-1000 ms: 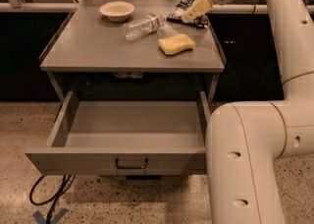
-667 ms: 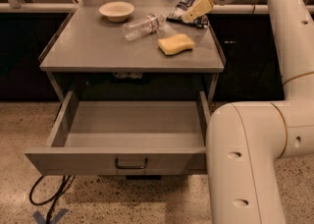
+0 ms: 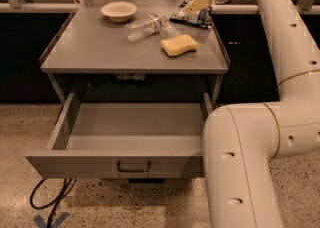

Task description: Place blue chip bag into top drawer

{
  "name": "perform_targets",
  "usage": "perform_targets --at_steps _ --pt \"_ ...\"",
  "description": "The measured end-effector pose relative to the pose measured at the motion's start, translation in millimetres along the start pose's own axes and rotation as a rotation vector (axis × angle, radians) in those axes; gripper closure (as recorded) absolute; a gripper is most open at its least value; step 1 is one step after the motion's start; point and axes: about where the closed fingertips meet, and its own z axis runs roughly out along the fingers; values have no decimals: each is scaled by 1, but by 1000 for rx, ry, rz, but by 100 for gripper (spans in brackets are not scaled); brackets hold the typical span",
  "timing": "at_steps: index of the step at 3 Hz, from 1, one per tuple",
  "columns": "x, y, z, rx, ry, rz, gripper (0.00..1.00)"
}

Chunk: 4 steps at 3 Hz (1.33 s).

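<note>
grey table (image 3: 90, 47) on speckled terrazzo floor (image 3: 20, 127)

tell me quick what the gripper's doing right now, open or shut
Gripper: at the blue chip bag on the table's far right corner; open or shut cannot be told.

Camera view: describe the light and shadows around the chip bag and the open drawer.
Camera view: warm, even light on the tabletop; the gripper, over the blue chip bag at the back right, reads pale and bright; deep shadow under the tabletop; the top drawer is lit inside, dimmer toward its back.
</note>
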Motion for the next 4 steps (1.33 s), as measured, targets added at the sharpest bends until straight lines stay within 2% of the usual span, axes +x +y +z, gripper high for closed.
perform_targets --at_steps 1,2,3,4 --pt "1 -25 15 120 -7 43 0" --pt "1 -25 16 121 -7 44 0" --pt "17 -23 35 132 6 66 0" --pt "31 -31 48 179 -1 106 0"
